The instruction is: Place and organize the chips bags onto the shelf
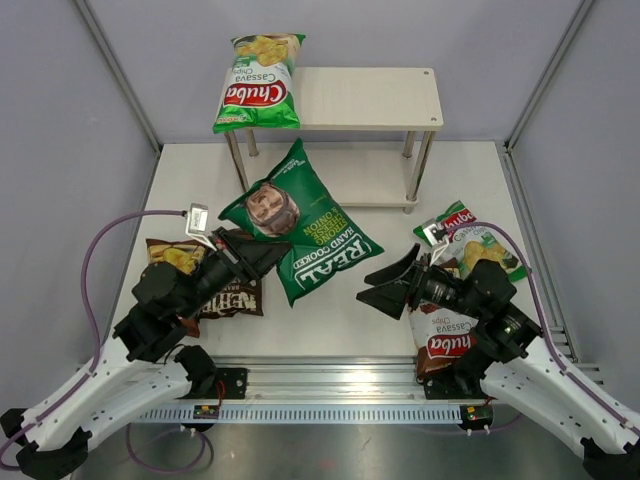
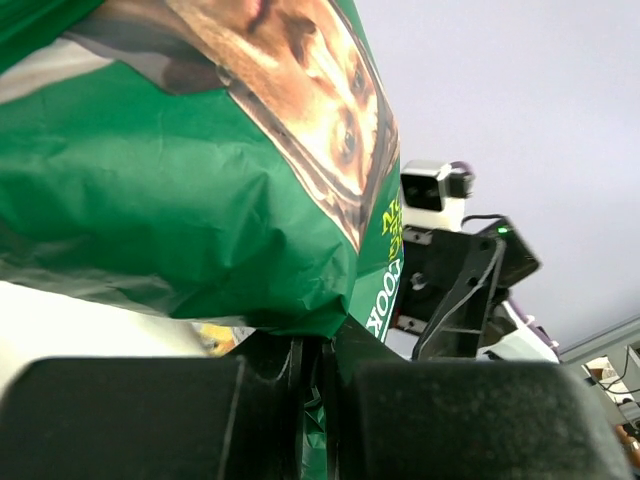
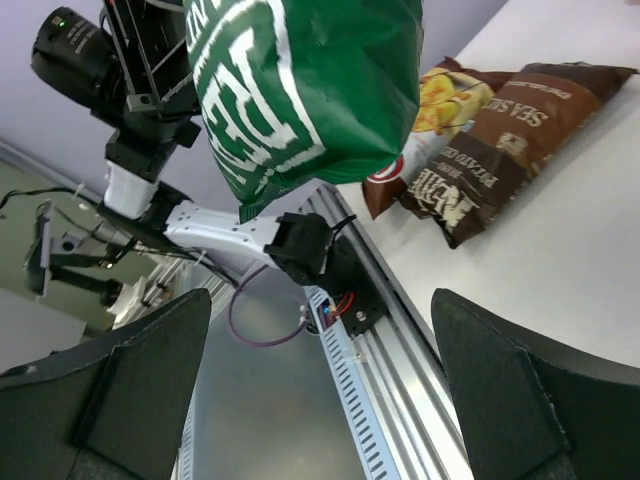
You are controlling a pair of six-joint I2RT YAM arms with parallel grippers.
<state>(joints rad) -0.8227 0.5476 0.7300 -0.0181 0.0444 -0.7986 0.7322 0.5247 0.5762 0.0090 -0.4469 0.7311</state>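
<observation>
My left gripper [image 1: 272, 257] is shut on the lower edge of the dark-green REAL bag [image 1: 300, 225] and holds it up off the table in front of the shelf [image 1: 372, 98]. The left wrist view shows the jaws [image 2: 312, 400] pinching the green foil [image 2: 190, 180]. My right gripper [image 1: 388, 286] is open and empty, just right of that bag; its wrist view [image 3: 320, 390] shows the REAL bag [image 3: 300, 90] hanging ahead. A light-green Chuba bag [image 1: 257, 85] lies on the shelf's top board, at its left end.
A dark-brown Kettle bag [image 1: 232, 298] and a brown Chuba bag [image 1: 168, 255] lie under my left arm. A light-green Chuba bag [image 1: 482, 245] and a brown Chuba bag [image 1: 445, 340] lie under my right arm. The shelf's lower board [image 1: 370, 190] holds nothing.
</observation>
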